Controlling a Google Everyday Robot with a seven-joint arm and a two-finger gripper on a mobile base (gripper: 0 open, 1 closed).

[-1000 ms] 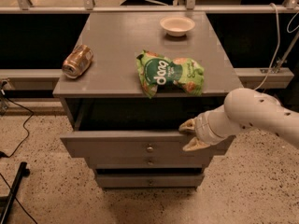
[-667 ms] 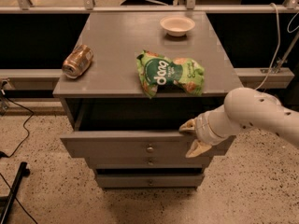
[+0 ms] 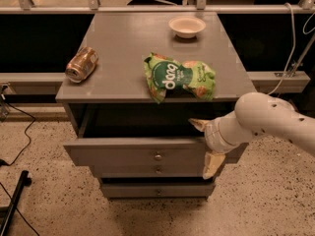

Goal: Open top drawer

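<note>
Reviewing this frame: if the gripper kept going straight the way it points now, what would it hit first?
Probably the top drawer front: the gripper sits at its right end, pointing left, fingers spread. Depth is unclear.

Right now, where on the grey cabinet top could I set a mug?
Bare: back left of the grey cabinet top, between the brown can and the white bowl. Crowded: front right, by the green snack bag; the gripper is at the top drawer's right end.
</note>
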